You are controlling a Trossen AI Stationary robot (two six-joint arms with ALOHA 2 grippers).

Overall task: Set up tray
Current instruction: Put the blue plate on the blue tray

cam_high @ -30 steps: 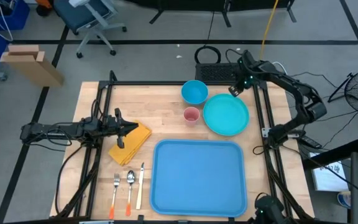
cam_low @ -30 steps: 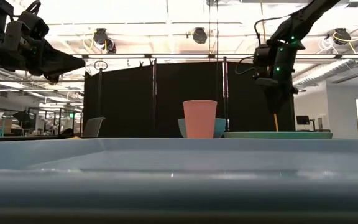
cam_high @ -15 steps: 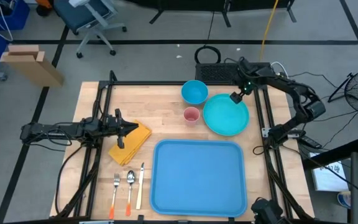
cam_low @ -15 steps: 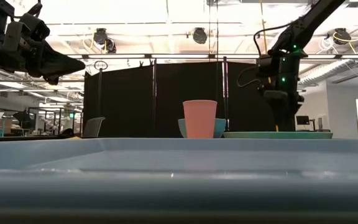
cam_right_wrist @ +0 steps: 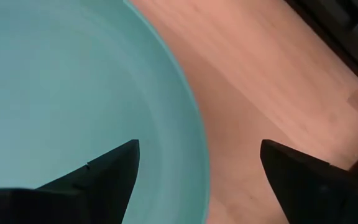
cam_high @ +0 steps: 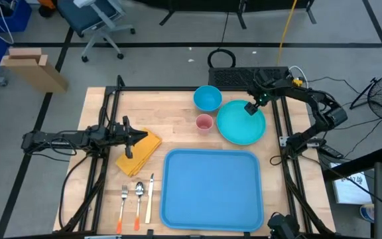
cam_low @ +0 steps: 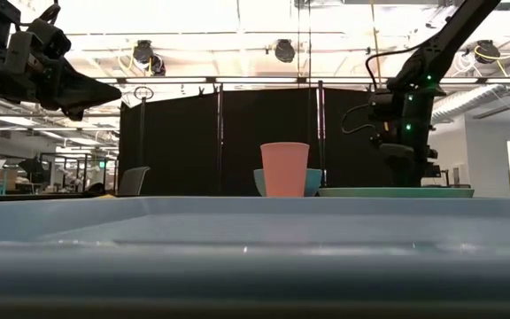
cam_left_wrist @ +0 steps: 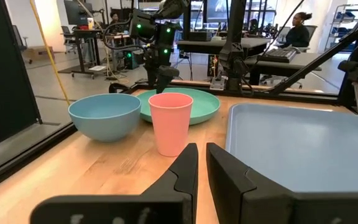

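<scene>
right pincer (cam_high: 251, 107): fingers spread wide, poised over the far right rim of the plate, one finger above the plate's inside and the other above bare desk beyond the rim; nothing is held, and whether a fingertip touches the plate cannot be told.
left pincer (cam_high: 140, 137): fingers drawn nearly together with only a thin gap between them, holding nothing, hanging above the napkin on the left side of the desk.
tray (cam_high: 211, 188): large flat blue plastic rectangle with rounded corners and a raised rim, smooth and slightly glossy, lying empty on the near middle of the desk.
plate (cam_high: 237, 126): round, turquoise, smooth, with a shallow upturned edge; it sits just beyond the tray's far right corner.
bowl (cam_high: 207, 98): small, round, blue, deep-sided, at the far edge of the desk, left of the plate.
cup (cam_high: 204, 123): pink, smooth, tapering towards its base, upright between bowl and tray, just beside the plate.
napkin (cam_high: 142, 152): yellow-orange cloth, folded into a rough rectangle lying at an angle, left of the tray.
cutlery: a fork (cam_high: 123, 206), a spoon (cam_high: 138, 202) and a knife (cam_high: 149, 199) lie side by side left of the tray, near the front edge; fork and spoon have orange handles, the knife a pale one.
desk (cam_high: 171, 116): light wood boards with visible grain, framed by dark metal rails.
</scene>
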